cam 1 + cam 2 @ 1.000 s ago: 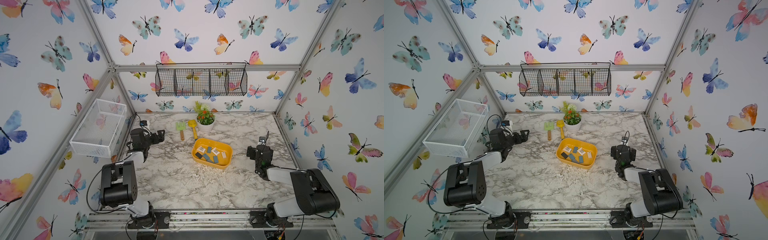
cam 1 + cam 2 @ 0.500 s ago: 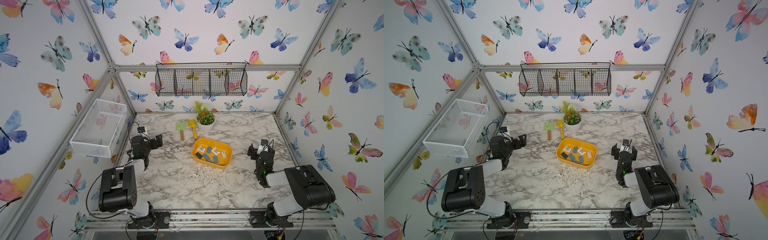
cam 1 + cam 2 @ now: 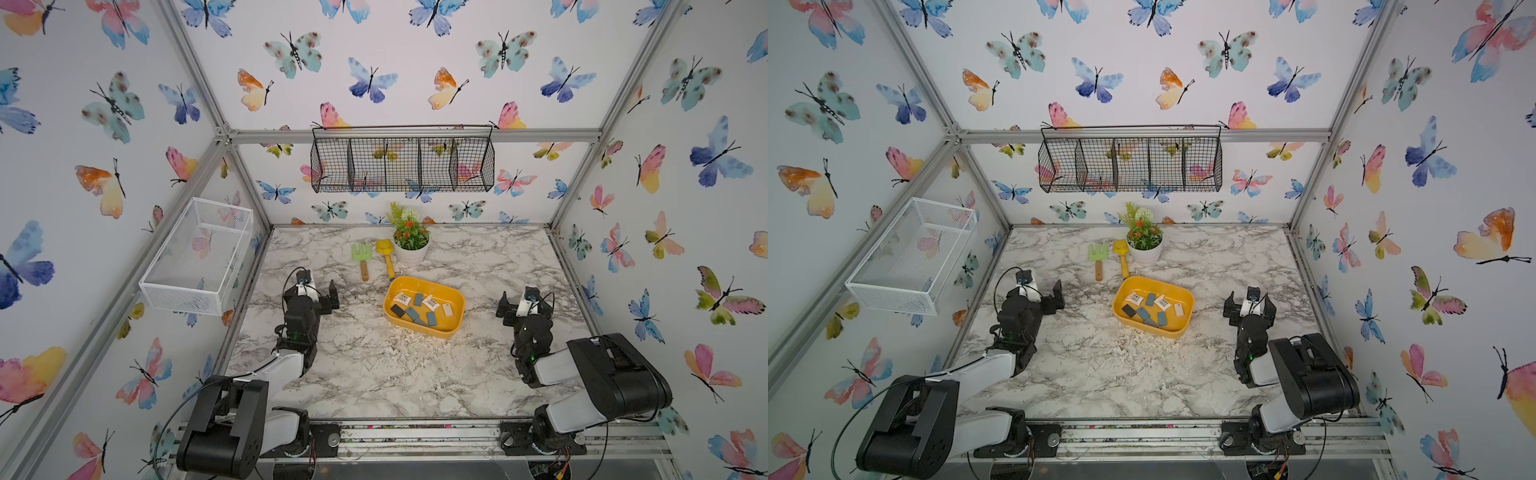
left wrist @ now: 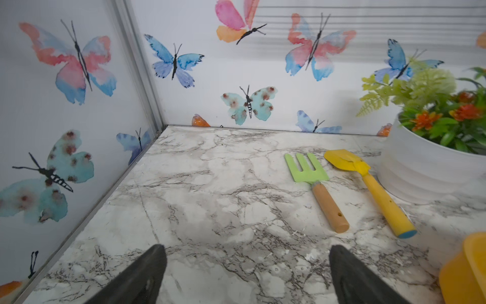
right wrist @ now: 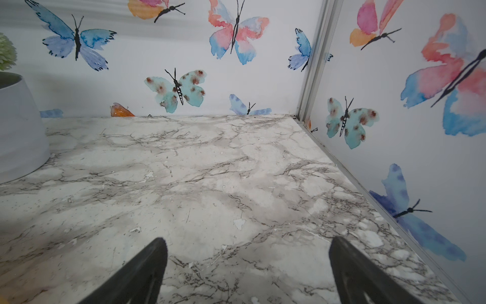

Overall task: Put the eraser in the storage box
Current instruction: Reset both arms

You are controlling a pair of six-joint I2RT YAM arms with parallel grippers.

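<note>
erasers (image 3: 412, 313) in storage box (image 3: 424, 332) | rake (image 3: 361, 253), shovel (image 3: 384, 248) behind | pot (image 3: 409, 257) beside shovel

Your marble-patterned surface (image 3: 374, 374) is smooth with a dull sheen, strewn with rough white crumbs near the storage box (image 3: 428, 330). The box is smooth, slightly glossy yellow plastic. The erasers (image 3: 412, 313) inside look matt, and some sit in white, paper-like wrappers. The rake (image 4: 328, 208) has a painted green head and a bare wood handle. The flower pot (image 4: 420, 171) is matt white and ribbed. The far wire basket (image 3: 402, 164) is black metal.
</note>
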